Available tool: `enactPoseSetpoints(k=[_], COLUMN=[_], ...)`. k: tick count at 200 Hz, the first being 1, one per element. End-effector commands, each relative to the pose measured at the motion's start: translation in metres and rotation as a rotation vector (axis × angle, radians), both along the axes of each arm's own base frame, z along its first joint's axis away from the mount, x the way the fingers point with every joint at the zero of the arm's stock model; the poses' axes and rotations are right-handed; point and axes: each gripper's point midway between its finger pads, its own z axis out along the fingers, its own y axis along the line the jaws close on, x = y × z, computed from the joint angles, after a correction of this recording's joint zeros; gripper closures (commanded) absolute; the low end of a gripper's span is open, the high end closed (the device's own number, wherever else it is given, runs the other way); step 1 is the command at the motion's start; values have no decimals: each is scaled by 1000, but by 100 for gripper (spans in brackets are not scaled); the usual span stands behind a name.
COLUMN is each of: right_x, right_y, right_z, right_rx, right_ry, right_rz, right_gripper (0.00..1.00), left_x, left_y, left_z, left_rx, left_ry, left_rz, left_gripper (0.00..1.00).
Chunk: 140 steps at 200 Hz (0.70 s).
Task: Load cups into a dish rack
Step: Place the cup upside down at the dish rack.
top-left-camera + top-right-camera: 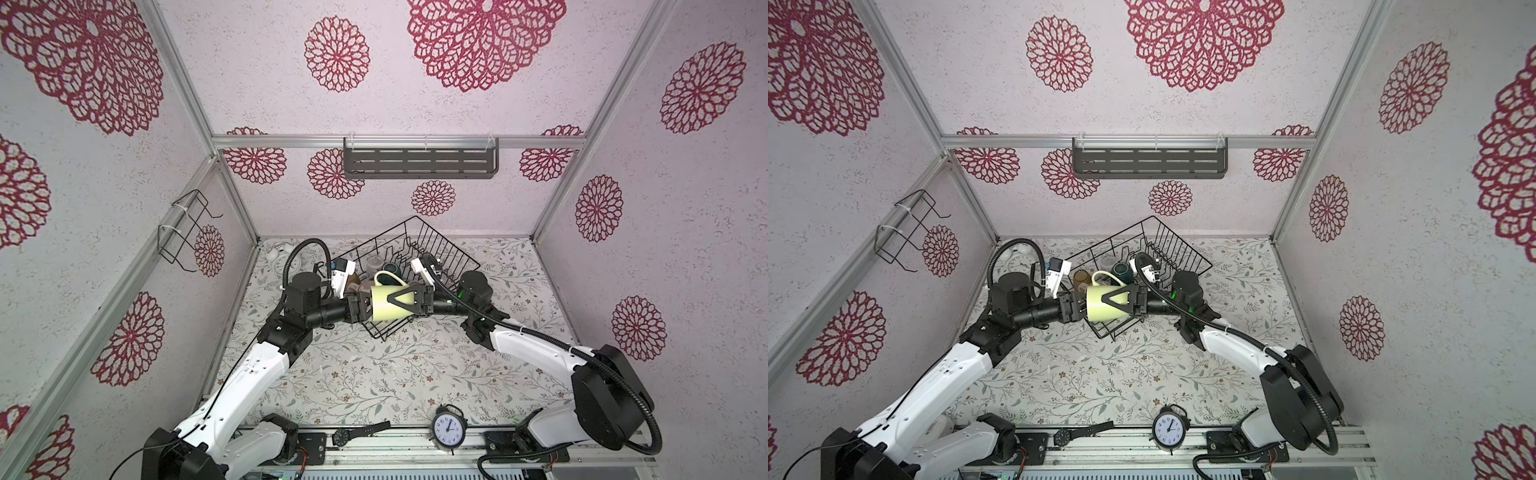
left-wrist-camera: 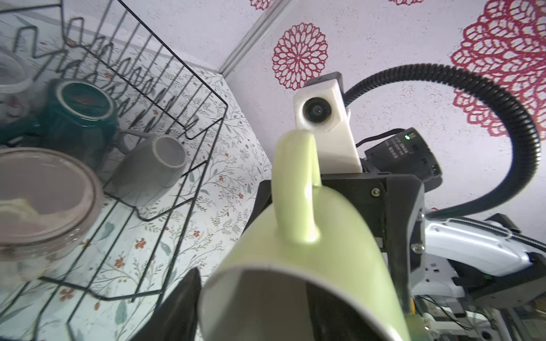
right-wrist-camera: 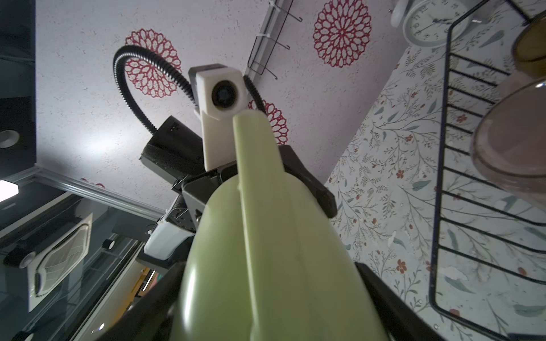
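Gripping the last mug over the rack, right gripper holds firm; left gripper, can't tell. Other cups look racked.

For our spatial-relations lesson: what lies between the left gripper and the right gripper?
The pale yellow-green mug, tipped sideways, mouth toward the left gripper, right gripper clasping its body; both top views show it.

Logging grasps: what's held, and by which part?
The pale yellow-green mug, clasped across its body by the right hand; the left hand's grip at the rim cannot be told.
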Motion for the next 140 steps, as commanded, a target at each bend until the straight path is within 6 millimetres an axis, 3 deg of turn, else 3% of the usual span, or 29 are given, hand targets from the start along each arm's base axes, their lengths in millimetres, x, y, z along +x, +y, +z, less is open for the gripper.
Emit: enactPoseSetpoints(k=[1, 37, 59, 79, 117, 140], right_x=[11, 33, 52, 65, 76, 78], right_y=[-7, -12, -24, -34, -44, -42], right_z=[21, -1, -24, -39, -56, -62], right_rx=[-45, -201, -356, -486, -753, -860], right_ry=[-154, -124, -116, -115, -138, -121], right_rz=[-101, -205, -313, -378, -475, -485], right_gripper=[34, 36, 39, 39, 41, 41], left_x=[1, 12, 14, 18, 13, 12], left_y=[17, 52, 68, 96, 155, 169], left_z=[2, -18, -22, -35, -61, -65], left_rx=[31, 102, 116, 191, 404, 445], left_ry=[-38, 2, 30, 64, 157, 175], left_rz=[60, 226, 284, 423, 692, 756], left_gripper=[35, 32, 32, 32, 31, 30])
